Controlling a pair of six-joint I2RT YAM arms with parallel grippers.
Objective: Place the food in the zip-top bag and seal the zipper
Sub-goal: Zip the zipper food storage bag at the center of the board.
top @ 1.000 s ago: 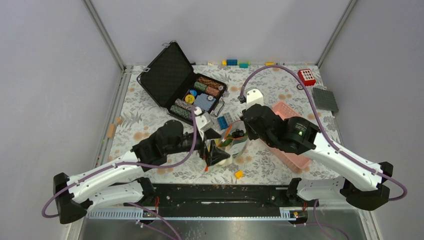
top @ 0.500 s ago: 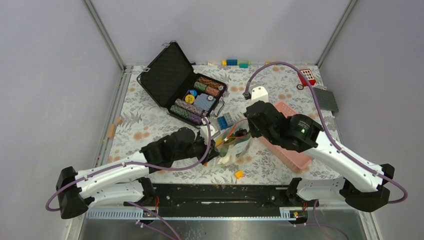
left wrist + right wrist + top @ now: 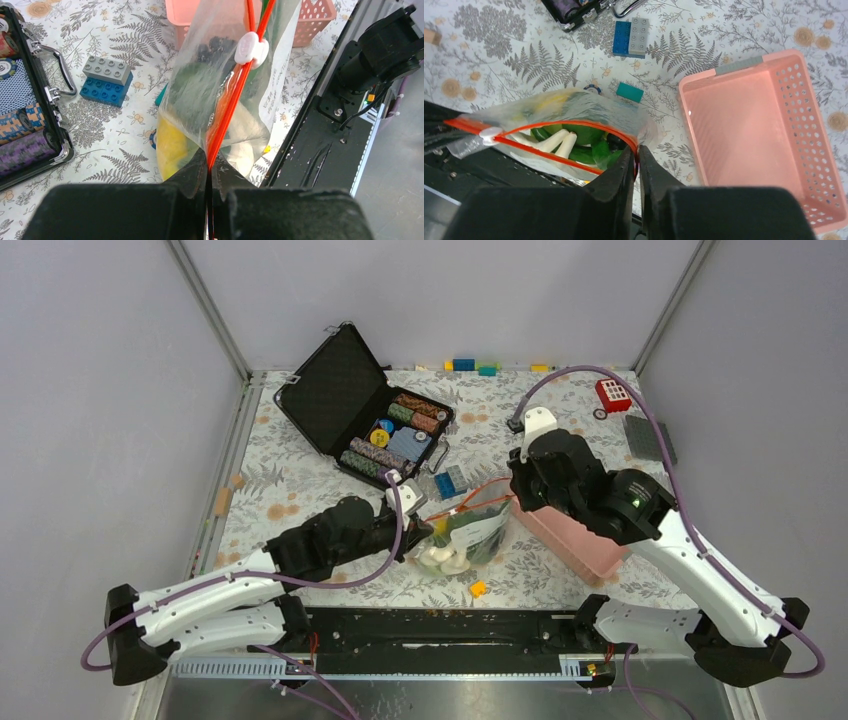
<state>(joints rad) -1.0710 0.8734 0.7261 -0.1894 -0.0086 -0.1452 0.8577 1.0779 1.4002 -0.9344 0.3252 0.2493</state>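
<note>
Left gripper (image 3: 207, 175) pressed together on the zipper's (image 3: 226, 112) left end; right gripper (image 3: 636, 162) pinching its right end. Zip-top bag (image 3: 478, 532), food (image 3: 586, 136) inside, spans between them, near-centre of the fern-print cloth (image 3: 290, 475). Pink basket (image 3: 744, 120) to the right, open chip case (image 3: 365, 410) far left. Grey walls (image 3: 440, 300).

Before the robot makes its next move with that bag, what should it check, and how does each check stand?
1. Grip of left gripper on one zipper end: ok.
2. Grip of right gripper on the other end: ok.
3. The food lies inside the zip-top bag: ok.
4. Whether the small yellow bit lying outside the bag is stray food: no, it is a toy block.
5. The slider sits on the strip: ok.
6. Mouth sealed: not ok, it gapes between slider and right gripper.
</note>
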